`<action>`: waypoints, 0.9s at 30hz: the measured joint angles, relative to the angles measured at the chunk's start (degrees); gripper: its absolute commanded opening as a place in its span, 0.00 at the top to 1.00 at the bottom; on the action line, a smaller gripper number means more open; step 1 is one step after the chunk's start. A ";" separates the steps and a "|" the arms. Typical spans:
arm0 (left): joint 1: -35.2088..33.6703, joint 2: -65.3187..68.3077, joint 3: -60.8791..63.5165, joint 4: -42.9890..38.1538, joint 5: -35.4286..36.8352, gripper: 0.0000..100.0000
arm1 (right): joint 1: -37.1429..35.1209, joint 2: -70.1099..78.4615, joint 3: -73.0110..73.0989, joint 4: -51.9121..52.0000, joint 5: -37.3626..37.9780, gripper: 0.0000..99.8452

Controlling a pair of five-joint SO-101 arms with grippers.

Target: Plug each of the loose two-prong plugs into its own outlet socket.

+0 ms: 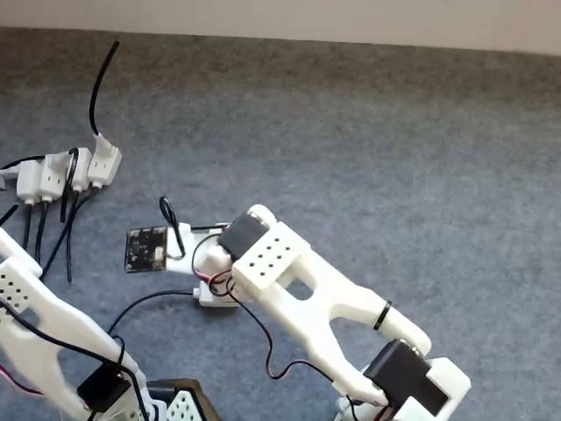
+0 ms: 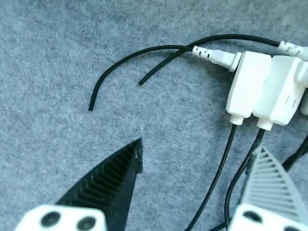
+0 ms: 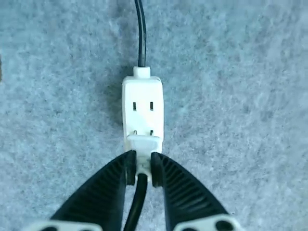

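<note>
A white plastic plug [image 3: 143, 144] sits with its prongs in the near slot pair of a boxy white socket [image 3: 143, 106]. The socket lies flat on the worktop [image 1: 394, 158], which has a grey, carpet-like nap. The right pincer [image 3: 142, 162] has its ribbed black fingers clamped on the plug. A thin black cord [image 3: 140, 33] leaves the socket's far end. The left pincer [image 2: 199, 146] gapes wide and holds nothing, near a socket cluster [image 2: 262, 91]. A dark square board [image 1: 147, 248] is mounted on the right arm. A pale wall [image 1: 351, 17] borders the far edge.
</note>
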 measured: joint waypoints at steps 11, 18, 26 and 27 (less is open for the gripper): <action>0.00 0.00 0.00 0.00 0.00 0.66 | -0.09 1.93 2.90 -3.60 -0.35 0.99; 0.00 0.00 0.00 0.00 0.00 0.66 | -0.09 6.59 9.05 -13.45 -3.34 0.99; 0.00 0.00 0.00 0.00 0.00 0.66 | -0.53 8.44 4.40 -8.79 -7.74 0.75; 0.18 0.00 0.00 0.00 0.00 0.66 | -0.44 8.09 1.93 -6.24 -7.91 0.69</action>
